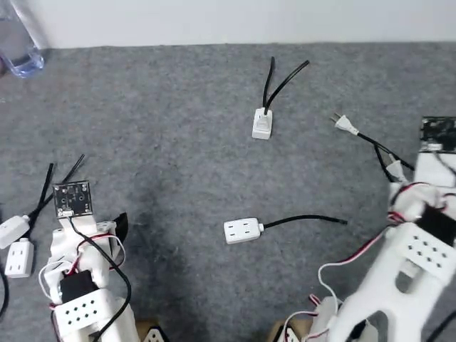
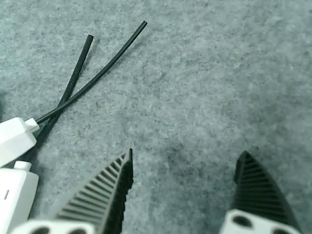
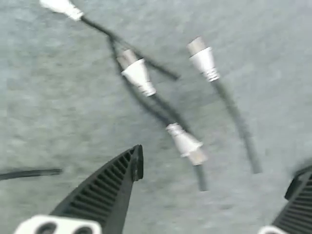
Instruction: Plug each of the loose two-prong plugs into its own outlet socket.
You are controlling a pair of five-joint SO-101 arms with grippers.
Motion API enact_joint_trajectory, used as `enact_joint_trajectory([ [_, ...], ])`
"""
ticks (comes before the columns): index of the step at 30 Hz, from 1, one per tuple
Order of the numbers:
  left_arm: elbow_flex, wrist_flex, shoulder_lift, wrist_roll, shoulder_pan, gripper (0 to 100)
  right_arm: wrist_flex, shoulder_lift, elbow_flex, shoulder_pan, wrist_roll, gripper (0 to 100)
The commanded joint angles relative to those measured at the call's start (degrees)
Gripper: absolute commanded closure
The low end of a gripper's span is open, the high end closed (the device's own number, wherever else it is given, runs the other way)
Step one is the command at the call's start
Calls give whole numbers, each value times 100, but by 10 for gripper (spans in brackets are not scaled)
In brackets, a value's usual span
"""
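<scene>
Several loose white two-prong plugs on black cords lie on the grey carpet: one plug, a second and a third sit just ahead of my open right gripper, apart from its fingers. Another plug lies at the right in the high view. One white outlet socket lies at the centre back, another in the middle. Two more sockets lie beside my open left gripper, which holds nothing.
A clear plastic bottle stands at the back left corner by the white wall. Black cord ends stretch over the carpet ahead of the left gripper. The left arm and right arm stand at the front edge.
</scene>
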Motion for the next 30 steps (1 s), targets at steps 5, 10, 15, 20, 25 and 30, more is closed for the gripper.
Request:
enact_joint_trajectory([
  [5, -31, -158, -53, 35, 26, 683, 1226, 1138, -2154, 400, 1697, 561],
  [10, -22, -149, -53, 26, 26, 683, 2123, 2563, -4158, 673, 1749, 561],
  [15, -22, -141, -53, 18, 26, 683, 3143, 4171, -6031, 699, 2295, 561],
  [20, -22, -149, -53, 18, 26, 683, 3943, 5727, -7868, 681, 2787, 560],
  [25, -22, -141, -53, 18, 26, 683, 4242, 7134, -9547, 620, 3235, 560],
  [30, -13, -141, -53, 18, 26, 683, 3934, 8576, -10892, 426, 3323, 560],
])
